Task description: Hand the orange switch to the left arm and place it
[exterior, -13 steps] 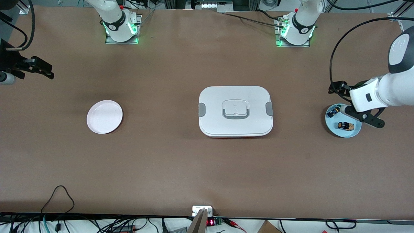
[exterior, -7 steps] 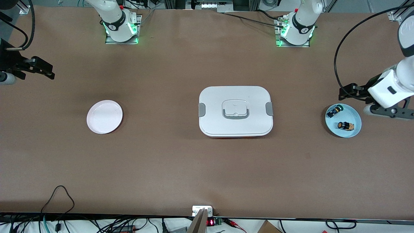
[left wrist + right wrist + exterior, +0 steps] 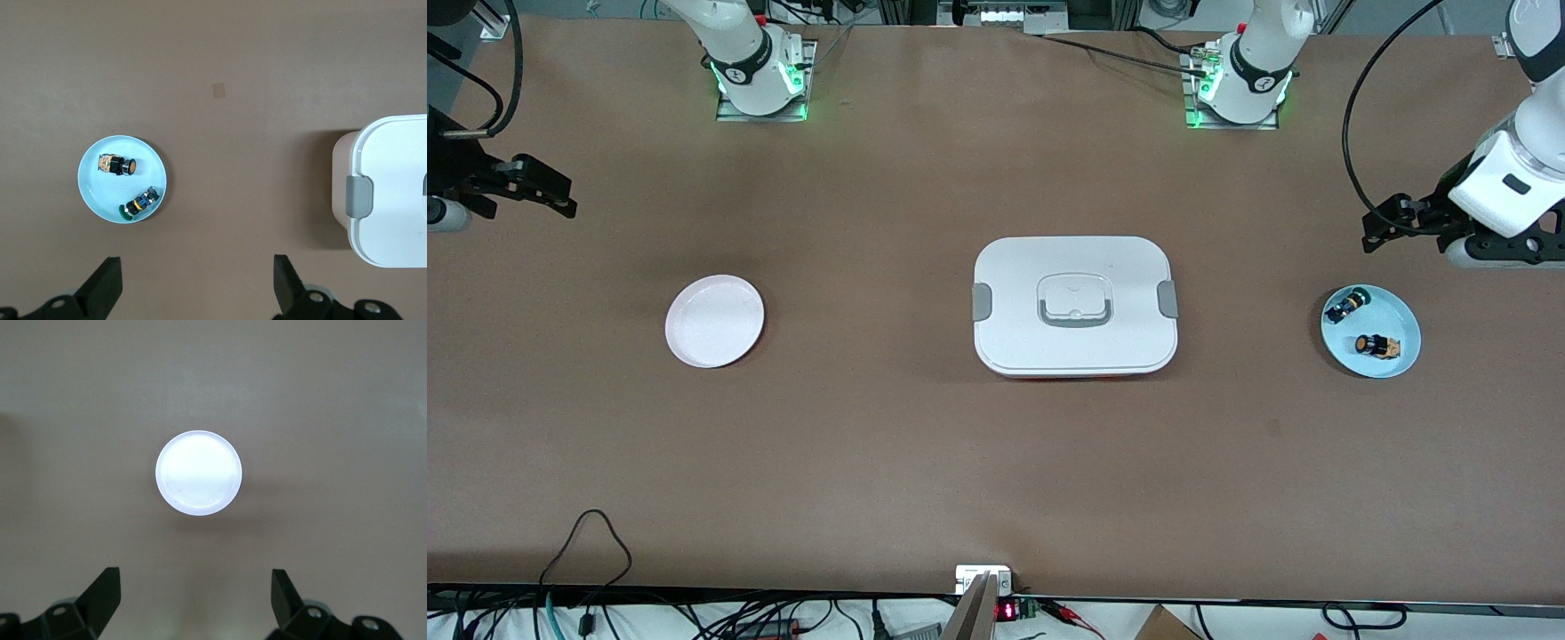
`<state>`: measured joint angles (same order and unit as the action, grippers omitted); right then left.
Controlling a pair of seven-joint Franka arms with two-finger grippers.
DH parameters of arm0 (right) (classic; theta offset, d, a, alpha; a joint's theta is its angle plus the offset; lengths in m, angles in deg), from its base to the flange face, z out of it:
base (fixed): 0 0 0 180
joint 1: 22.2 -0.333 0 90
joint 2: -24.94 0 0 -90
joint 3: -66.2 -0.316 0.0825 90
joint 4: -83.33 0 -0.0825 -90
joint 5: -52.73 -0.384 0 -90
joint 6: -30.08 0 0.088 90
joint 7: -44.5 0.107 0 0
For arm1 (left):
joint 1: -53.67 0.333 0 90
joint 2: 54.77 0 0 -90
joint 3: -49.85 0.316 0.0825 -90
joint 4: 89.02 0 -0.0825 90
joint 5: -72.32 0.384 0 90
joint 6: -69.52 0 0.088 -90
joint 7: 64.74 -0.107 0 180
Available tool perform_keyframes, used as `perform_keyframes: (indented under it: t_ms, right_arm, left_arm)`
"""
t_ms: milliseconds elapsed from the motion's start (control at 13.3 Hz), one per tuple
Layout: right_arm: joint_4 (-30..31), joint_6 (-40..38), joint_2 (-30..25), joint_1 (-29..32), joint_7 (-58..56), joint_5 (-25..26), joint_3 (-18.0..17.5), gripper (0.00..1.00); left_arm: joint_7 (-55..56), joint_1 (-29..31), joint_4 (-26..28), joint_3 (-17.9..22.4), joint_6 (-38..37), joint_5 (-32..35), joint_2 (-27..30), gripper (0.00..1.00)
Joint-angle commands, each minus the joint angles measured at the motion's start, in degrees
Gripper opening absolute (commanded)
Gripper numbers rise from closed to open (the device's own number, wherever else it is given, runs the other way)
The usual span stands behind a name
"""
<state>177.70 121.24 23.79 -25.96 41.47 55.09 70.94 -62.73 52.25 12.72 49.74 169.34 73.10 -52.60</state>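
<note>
The orange switch (image 3: 1375,345) lies on a blue plate (image 3: 1400,316) at the left arm's end of the table, also in the left wrist view (image 3: 118,165). The white box (image 3: 1075,305) stands mid-table between the plates; its end shows in the left wrist view (image 3: 390,190). My left gripper (image 3: 197,270) is open and empty, raised over bare table beside the blue plate (image 3: 93,190); in the front view (image 3: 1498,253) it is clear of the plate. My right gripper (image 3: 195,587) is open and empty, waiting high at the right arm's end.
A black-blue switch with a green cap (image 3: 1343,307) shares the blue plate, seen too in the left wrist view (image 3: 139,202). An empty pink plate (image 3: 714,320) lies toward the right arm's end, below the right wrist camera (image 3: 199,473). Cables run along the table's near edge.
My left gripper has risen off the blue plate and swung toward the robots' side, so both switches now show uncovered. The right arm has not moved.
</note>
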Motion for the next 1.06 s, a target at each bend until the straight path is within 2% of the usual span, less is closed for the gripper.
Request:
perform_keyframes:
  t_ms: [0, 980]
  right_arm:
    - [-1.2, -1.07, 0.27, 0.34, -1.1, -0.69, -0.08, 1.0]
    - [-1.2, -1.6, 0.35, 0.08, -0.4, -0.78, -0.26, 1.0]
  left_arm:
    - [0.63, -0.69, 1.26, 0.46, 0.38, -0.16, 1.08, 1.0]
    - [0.72, -0.34, 0.38, 0.46, 0.47, -0.16, 0.2, 1.0]
